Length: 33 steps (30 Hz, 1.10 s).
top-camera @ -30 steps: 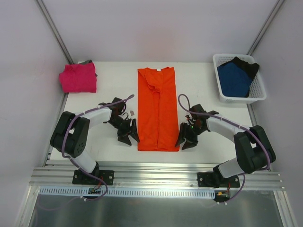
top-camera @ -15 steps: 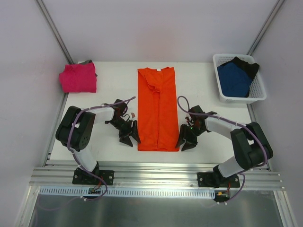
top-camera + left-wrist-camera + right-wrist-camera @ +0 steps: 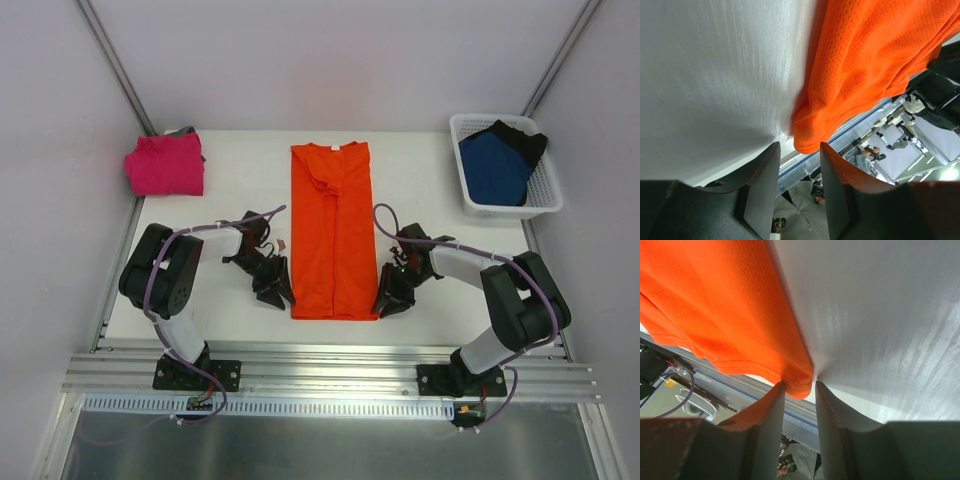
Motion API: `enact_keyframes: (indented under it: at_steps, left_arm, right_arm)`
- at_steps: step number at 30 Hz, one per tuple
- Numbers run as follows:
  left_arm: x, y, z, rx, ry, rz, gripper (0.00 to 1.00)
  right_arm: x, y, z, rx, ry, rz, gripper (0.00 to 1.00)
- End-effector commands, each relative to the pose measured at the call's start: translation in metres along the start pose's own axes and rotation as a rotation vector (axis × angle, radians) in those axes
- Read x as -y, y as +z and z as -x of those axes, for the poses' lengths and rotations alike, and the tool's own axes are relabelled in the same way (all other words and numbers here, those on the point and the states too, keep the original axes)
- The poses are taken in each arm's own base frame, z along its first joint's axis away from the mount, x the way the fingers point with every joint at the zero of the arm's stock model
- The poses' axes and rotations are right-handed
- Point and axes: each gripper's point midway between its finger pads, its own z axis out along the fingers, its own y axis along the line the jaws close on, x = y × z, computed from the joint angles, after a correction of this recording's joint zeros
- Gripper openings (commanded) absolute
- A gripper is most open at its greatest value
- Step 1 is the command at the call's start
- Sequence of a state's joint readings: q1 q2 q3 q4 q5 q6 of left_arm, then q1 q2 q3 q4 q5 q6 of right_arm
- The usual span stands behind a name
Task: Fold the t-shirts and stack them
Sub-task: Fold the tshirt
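Observation:
The orange t-shirt (image 3: 333, 235) lies folded into a long strip in the middle of the table, collar at the far end. My left gripper (image 3: 283, 293) is open at its near left corner; in the left wrist view (image 3: 799, 149) the hem corner (image 3: 810, 140) sits just ahead of the gap. My right gripper (image 3: 384, 301) is at the near right corner; in the right wrist view (image 3: 799, 386) the jaws stand narrowly apart with the hem corner (image 3: 801, 385) between their tips. The pink shirt (image 3: 165, 166) lies folded at the back left. The blue shirt (image 3: 493, 166) and black shirt (image 3: 524, 140) lie in the basket.
The white mesh basket (image 3: 550, 195) stands at the back right corner. A small tag (image 3: 279, 238) is attached to the left gripper. The table's front edge and metal rail (image 3: 330, 350) run just in front of both grippers.
Both grippers have lowered slightly at the orange shirt's near corners. The left arm's elbow has swung in. The shirt has not moved.

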<state>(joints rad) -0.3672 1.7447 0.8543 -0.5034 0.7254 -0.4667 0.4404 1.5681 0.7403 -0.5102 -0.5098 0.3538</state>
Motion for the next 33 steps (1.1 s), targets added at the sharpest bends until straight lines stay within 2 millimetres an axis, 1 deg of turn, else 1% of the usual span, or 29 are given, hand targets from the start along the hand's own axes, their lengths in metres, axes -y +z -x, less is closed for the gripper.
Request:
enact_keyframes:
  at_steps: [1,6,9,13,19,23,24,26,28,30,31,33]
  left_arm:
    - [0.010,-0.003,-0.006,-0.003,0.011,-0.028,0.38]
    - [0.013,0.003,-0.011,-0.023,0.026,-0.030,0.38]
    - [0.015,0.005,-0.012,-0.032,0.037,-0.033,0.36]
    - [0.017,0.010,-0.019,-0.052,0.051,-0.030,0.33]
    - [0.017,0.011,-0.023,-0.051,0.050,-0.032,0.32]
    - [0.019,0.013,-0.024,-0.055,0.057,-0.036,0.27]
    - [0.019,0.013,-0.025,-0.056,0.060,-0.037,0.23]
    - [0.019,0.014,-0.025,-0.059,0.059,-0.039,0.21]
    - [0.019,0.013,-0.024,-0.058,0.061,-0.040,0.17]
    - [0.020,0.014,-0.024,-0.063,0.063,-0.044,0.16]
    - [0.020,0.014,-0.025,-0.064,0.064,-0.045,0.11]
    - [0.021,0.014,-0.023,-0.062,0.066,-0.047,0.06]
  right_arm:
    - [-0.010,-0.004,0.007,0.016,0.002,0.026,0.33]
    - [-0.010,-0.005,0.008,0.022,-0.001,0.028,0.31]
    - [-0.011,-0.004,0.009,0.024,-0.004,0.033,0.30]
    - [-0.011,-0.002,0.009,0.018,-0.002,0.036,0.27]
    - [-0.015,-0.002,0.012,0.020,-0.008,0.046,0.25]
    - [-0.017,-0.001,0.011,0.017,-0.018,0.055,0.21]
    - [-0.019,-0.001,0.012,0.021,-0.021,0.060,0.21]
    - [-0.020,-0.002,0.012,0.023,-0.026,0.064,0.18]
    - [-0.021,-0.003,0.012,0.025,-0.029,0.063,0.17]
    - [-0.020,-0.003,0.011,0.026,-0.030,0.063,0.17]
    - [-0.020,-0.003,0.011,0.026,-0.030,0.063,0.16]
    - [-0.019,-0.003,0.010,0.029,-0.032,0.061,0.15]
